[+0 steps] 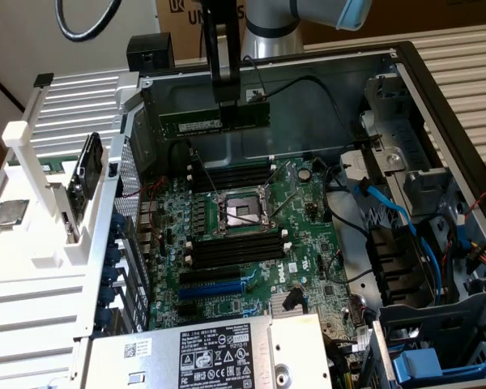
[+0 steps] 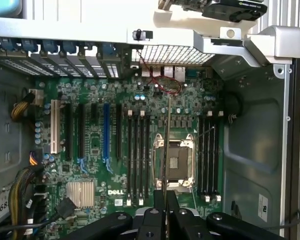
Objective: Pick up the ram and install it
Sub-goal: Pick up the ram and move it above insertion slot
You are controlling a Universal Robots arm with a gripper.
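Clamped tight in the hand (image 1: 229, 112): the ram (image 1: 186, 123), pinched near its middle. Long, thin, dark green, with a white label. Held up level in the air, inside the computer case (image 1: 437, 105), above the black slots (image 1: 231, 174). Broad side seen in the exterior view. Seen edge-on in the wrist view, just a thin line by the silver socket (image 2: 179, 160).

An electronics workshop bench, shown by an opened grey metal computer case (image 1: 308, 105), its green Dell motherboard (image 1: 308, 235) bare, beside a white plastic parts rack (image 1: 73, 89).
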